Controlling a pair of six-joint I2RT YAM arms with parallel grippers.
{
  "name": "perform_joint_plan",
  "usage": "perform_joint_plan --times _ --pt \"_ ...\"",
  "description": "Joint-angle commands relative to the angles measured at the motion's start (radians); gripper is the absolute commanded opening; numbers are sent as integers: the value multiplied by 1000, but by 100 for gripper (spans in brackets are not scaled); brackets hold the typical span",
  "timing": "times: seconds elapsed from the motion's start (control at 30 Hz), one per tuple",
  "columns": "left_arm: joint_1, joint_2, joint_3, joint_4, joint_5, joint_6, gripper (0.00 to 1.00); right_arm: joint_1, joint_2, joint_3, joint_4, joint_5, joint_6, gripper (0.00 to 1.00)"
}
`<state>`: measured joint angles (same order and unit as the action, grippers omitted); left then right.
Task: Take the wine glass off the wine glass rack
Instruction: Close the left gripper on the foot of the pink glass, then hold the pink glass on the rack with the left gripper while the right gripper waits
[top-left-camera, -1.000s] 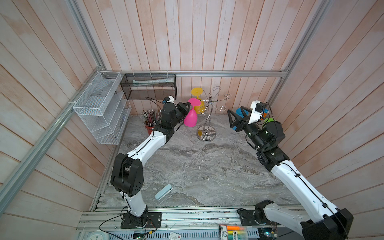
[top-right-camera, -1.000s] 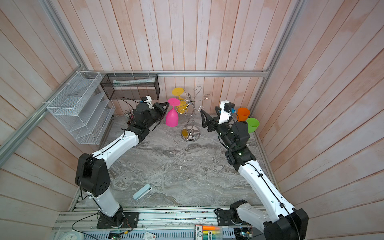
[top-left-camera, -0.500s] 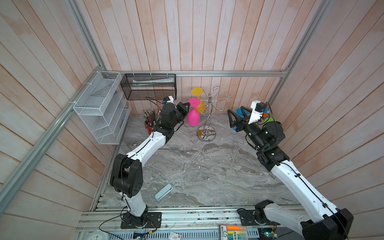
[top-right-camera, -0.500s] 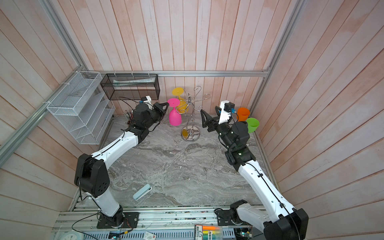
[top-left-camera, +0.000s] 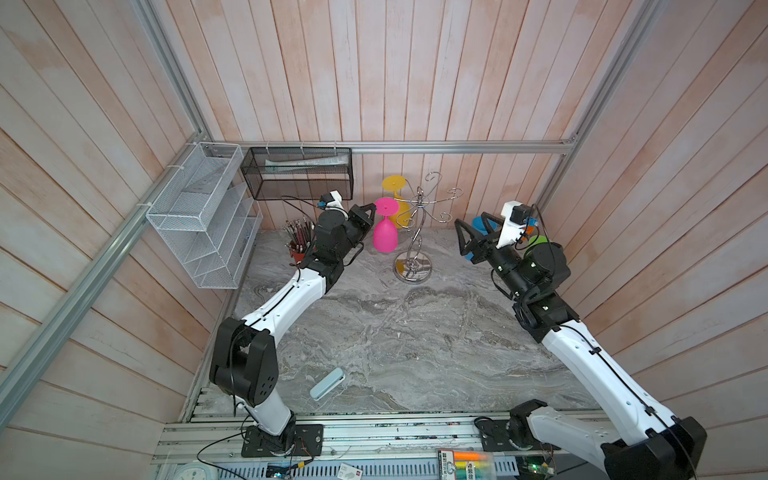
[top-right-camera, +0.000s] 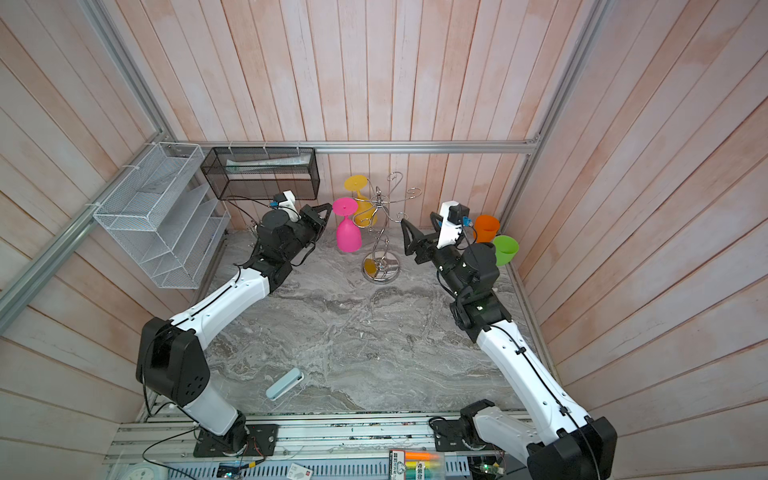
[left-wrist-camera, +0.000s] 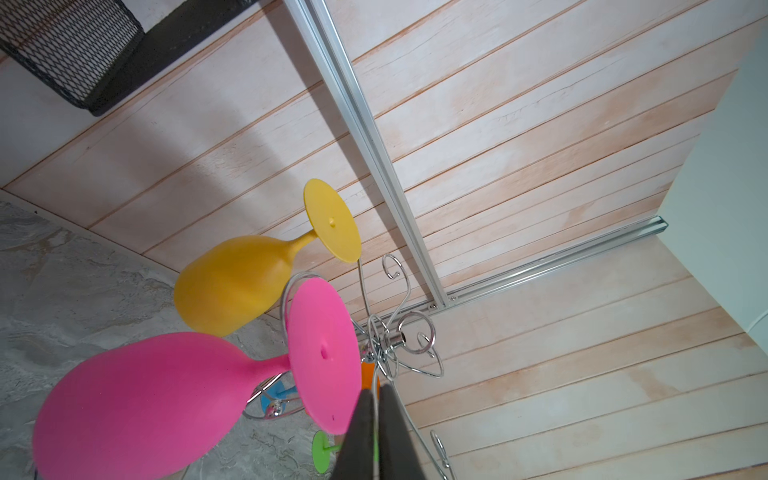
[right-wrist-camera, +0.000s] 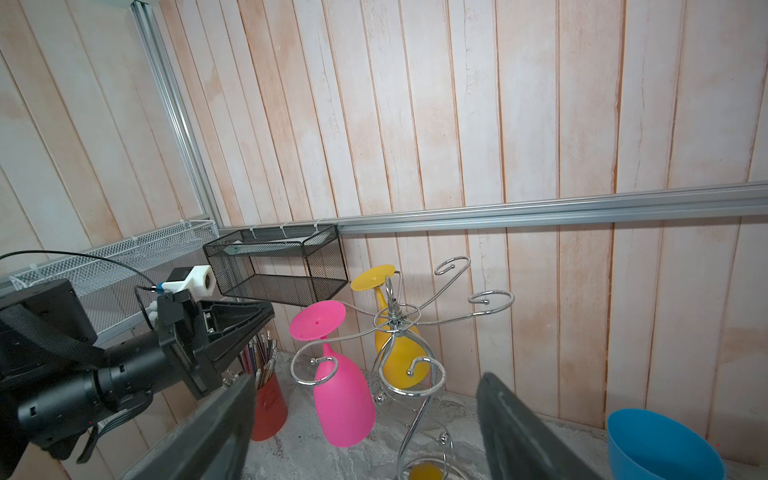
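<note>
both top views: wine glass rack (top-left-camera: 412, 272) stands at the back middle of the desk (top-left-camera: 374, 332), close to the back wall. wide bare marble lies in front of it, and a pale blue case (top-left-camera: 328, 384) sits near the front edge. flanks are tighter: pencil cup (top-left-camera: 298, 245) at back left under a black mesh basket (top-left-camera: 297, 172) on the wall; orange cup (top-right-camera: 486, 227) and green cup (top-right-camera: 505, 249) at back right. pink wine glass (top-left-camera: 384, 237) hangs on the rack's left side; right wrist view shows its stem inside a curled hook arm. left gripper (top-left-camera: 369, 211) is level with the glass's foot, fingertips just beside the foot's rim; touching or not, cannot tell. left wrist view: its jaws are parted by a thin slit only, nothing seen between them. right gripper (top-left-camera: 471, 232) hangs apart on the rack's other side, jaws spread wide, holding nothing. the glass is inverted: foot disc up, bowl mouth down toward the desk, long axis near vertical. whether the mouth meets the desk, cannot tell. yellow wine glass (top-left-camera: 401, 210) hangs inverted behind it, nearer the back wall.
</note>
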<state>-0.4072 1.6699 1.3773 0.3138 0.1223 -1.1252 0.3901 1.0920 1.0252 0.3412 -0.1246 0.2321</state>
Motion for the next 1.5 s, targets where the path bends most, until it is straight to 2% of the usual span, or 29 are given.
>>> perform_joint_plan --times 0.0,0.27,0.3,0.4,0.5,0.6,0.73,1.23,1.47 --pt "10 2 -10 10 10 -11 30 -1 -1 -3 7 8 -7 84" --pt "16 64 49 -18 31 -9 39 -2 7 -1 5 13 -13 84" --pt "17 72 58 -30 31 -7 42 -1 10 -1 8 13 -13 84" --pt "18 89 78 -51 30 -2 67 -1 17 3 8 9 -12 84" --pt "19 108 98 -50 31 -4 72 -1 26 7 10 5 -10 84" --pt "19 127 117 -46 33 -4 68 -2 35 11 7 2 -10 84" --pt "20 152 137 -33 42 -5 58 -1 32 10 9 5 -7 84" --pt "19 160 167 -32 50 -8 8 -2 33 12 6 2 -5 84" --pt "19 151 167 -34 50 -4 7 -1 31 12 1 10 -10 84"
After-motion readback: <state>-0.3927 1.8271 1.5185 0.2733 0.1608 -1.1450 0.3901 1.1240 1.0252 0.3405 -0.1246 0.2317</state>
